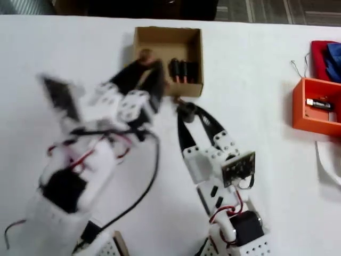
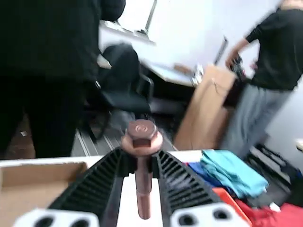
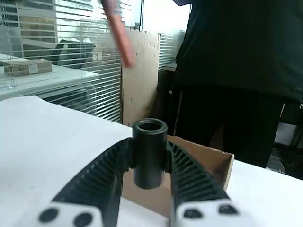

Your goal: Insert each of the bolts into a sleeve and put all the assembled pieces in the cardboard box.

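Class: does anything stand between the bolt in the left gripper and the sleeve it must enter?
Nothing visible does. The left gripper holds the bolt over the cardboard box; the right gripper holds the sleeve just outside the box's near wall, its open end uncovered.

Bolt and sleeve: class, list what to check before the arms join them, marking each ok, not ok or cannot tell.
1. Bolt clamped in the left gripper, just under its head: ok.
2. Sleeve clamped in the right gripper, bore end unobstructed: ok.
3. Bolt lined up with the bore: not ok; bolt over the cardboard box, sleeve outside it.
4. Bolt and sleeve axes parallel: cannot tell.
5. Room in the box: ok; dark pieces fill one side.
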Robot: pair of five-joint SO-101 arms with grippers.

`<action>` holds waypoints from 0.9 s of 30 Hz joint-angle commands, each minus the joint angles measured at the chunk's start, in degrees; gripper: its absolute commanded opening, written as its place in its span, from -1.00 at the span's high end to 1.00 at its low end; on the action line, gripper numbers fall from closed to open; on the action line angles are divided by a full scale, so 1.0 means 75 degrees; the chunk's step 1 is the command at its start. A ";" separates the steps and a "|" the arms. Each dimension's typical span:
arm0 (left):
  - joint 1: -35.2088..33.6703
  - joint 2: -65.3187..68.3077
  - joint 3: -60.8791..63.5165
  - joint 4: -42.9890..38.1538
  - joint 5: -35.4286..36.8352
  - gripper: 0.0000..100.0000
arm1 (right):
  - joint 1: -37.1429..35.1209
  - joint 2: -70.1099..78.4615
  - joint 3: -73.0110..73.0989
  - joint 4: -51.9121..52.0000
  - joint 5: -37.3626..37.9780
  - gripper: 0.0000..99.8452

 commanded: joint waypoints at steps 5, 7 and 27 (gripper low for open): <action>0.0703 0.0821 -0.1143 0.0563 0.0047 0.95 | 0.0018 -0.0006 -0.0035 -0.0158 -0.0070 0.96; 0.0809 0.0809 -0.1096 0.0703 -0.0223 0.95 | 0.0018 0.0041 -0.0023 -0.0147 -0.0059 0.96; 0.0914 0.0809 -0.0229 0.1231 -0.1137 0.95 | 0.0018 -0.0006 0.0164 -0.0193 -0.0012 0.96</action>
